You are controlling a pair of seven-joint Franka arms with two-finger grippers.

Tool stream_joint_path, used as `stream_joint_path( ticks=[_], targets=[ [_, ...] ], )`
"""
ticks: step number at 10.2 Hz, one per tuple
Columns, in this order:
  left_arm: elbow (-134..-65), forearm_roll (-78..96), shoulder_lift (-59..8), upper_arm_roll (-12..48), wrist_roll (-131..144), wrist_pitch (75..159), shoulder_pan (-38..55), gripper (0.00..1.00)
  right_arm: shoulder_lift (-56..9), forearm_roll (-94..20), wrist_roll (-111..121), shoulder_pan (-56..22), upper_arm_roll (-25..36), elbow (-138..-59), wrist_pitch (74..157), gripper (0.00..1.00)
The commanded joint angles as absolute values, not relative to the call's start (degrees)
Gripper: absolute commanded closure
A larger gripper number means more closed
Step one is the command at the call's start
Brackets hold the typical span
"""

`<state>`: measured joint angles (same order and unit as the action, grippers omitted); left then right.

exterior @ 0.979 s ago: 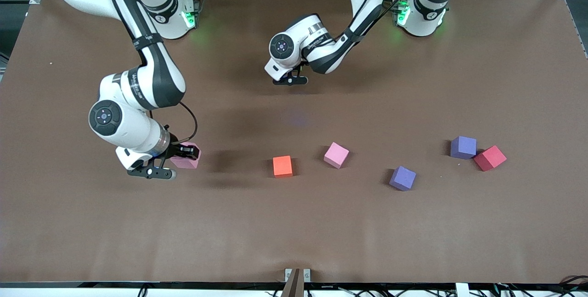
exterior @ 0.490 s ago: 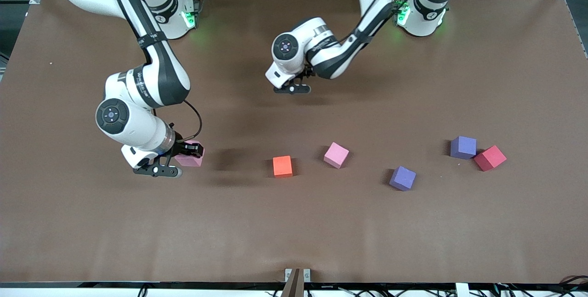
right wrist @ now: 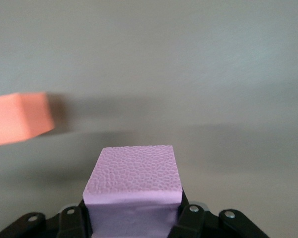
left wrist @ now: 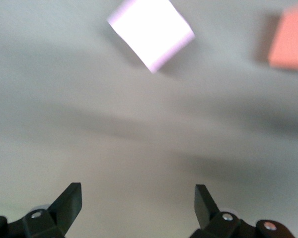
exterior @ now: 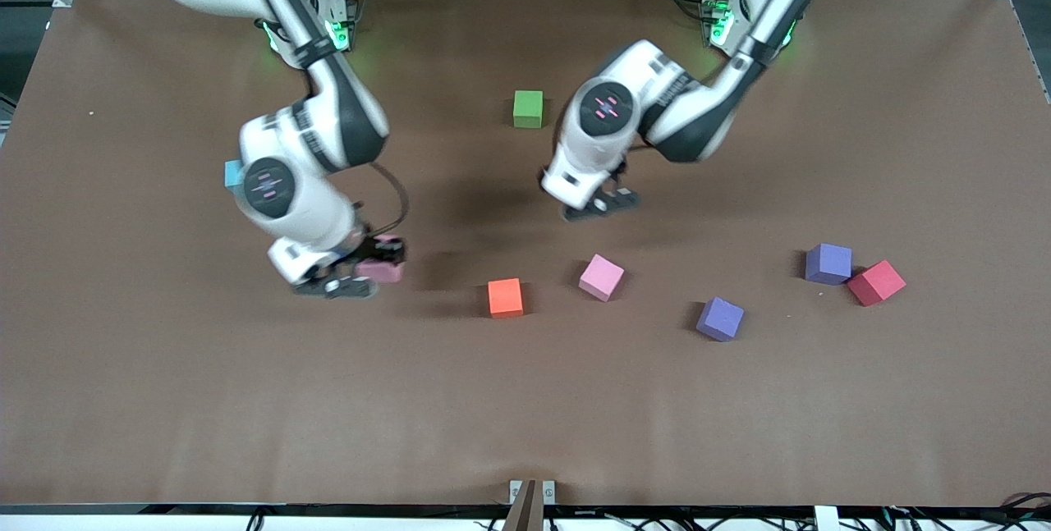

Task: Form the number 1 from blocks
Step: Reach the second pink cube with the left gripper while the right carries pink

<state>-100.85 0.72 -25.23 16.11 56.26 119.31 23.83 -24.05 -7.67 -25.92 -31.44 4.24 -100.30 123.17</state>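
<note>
The right end effector carries one pink block, clamped, above the bench near the orange block, likely bound for the green block; the left end effector hangs wide open over the other pink block

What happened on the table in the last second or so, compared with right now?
The left gripper let go of the green block, opened and swung toward the loose pink block. The right gripper, still shut on the other pink block, carried it toward the orange block. Its arm's shift uncovered a light blue cube. The orange block, the loose pink block, both purple blocks and the red cube stayed put.
</note>
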Motion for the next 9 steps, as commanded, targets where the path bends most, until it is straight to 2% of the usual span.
stream_joint_path(
  ticks=[1,4,6,9],
  targets=[
    [-98.79,6.82,-25.31,9.26,56.78,119.44,24.69,0.0,-22.94,-10.61,-29.87,-38.73,5.89,-102.12,125.49,0.4],
    [-97.74,11.86,-28.02,3.18,57.65,122.15,25.22,0.0,-20.58,-10.9,-36.89,-46.91,6.42,-111.94,136.37,0.41],
    [-97.47,13.35,-31.1,2.9,61.24,128.11,25.75,0.0,-19.6,-10.9,-42.86,-52.53,6.42,-115.65,138.42,0.41],
    [-92.66,14.23,-34.97,1.16,66.17,129.64,28.29,0.0,-20.04,-10.9,-50.61,-59.66,6.33,-116.54,138.34,0.41]
  ],
)
